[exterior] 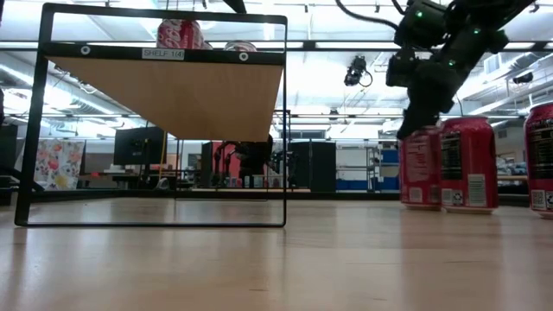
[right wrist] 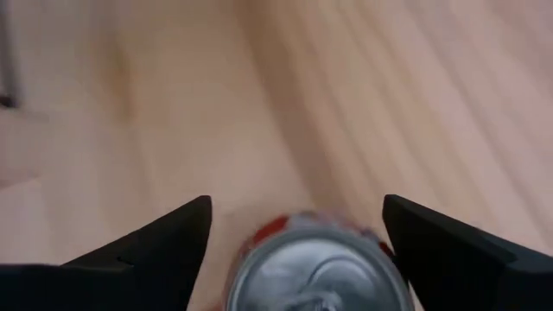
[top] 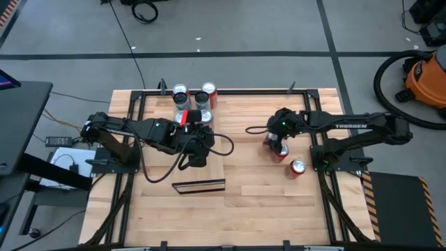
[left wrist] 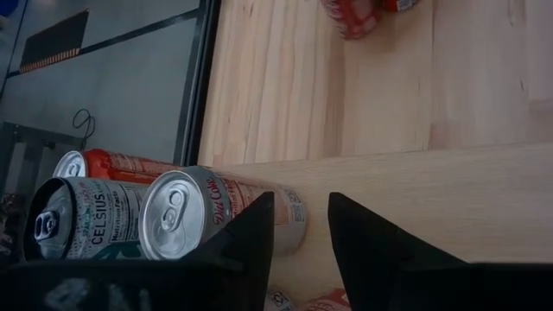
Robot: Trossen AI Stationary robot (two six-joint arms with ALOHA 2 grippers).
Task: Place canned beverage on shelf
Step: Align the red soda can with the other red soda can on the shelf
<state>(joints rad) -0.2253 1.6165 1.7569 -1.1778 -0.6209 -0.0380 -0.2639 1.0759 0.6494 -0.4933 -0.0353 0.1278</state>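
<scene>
Starting at the left, the left gripper [top: 197, 139] is reaching in over the shelf [top: 209, 150], fingers [left wrist: 246, 242] drawn narrow with nothing between them, a bare gap showing in the left wrist view. Just ahead of it, several cans [top: 195, 97] are already standing on the shelf's far end — one silver can [left wrist: 186, 220] reading as a diet cola, another marked Celsius [left wrist: 82, 225].

Moving right, the right gripper [top: 279, 143] is hanging at a slant over a red can [right wrist: 320, 268] on the tabletop [top: 258, 202], well apart from the shelf. Its fingers [right wrist: 155, 238] are standing wide, one on each side of the silver lid, not pressing the wall as far as I can tell. In the low view the wrist is sitting tall above the can [exterior: 421, 168], a second red can [exterior: 467, 164] just beside it, another [top: 297, 167] standing further right.

That can looks rigid but thin-walled — smooth, slick, likely weighty if full. I'd say squeeze across the mid-body, squarely and gently, so it neither dents nor slips.
</scene>
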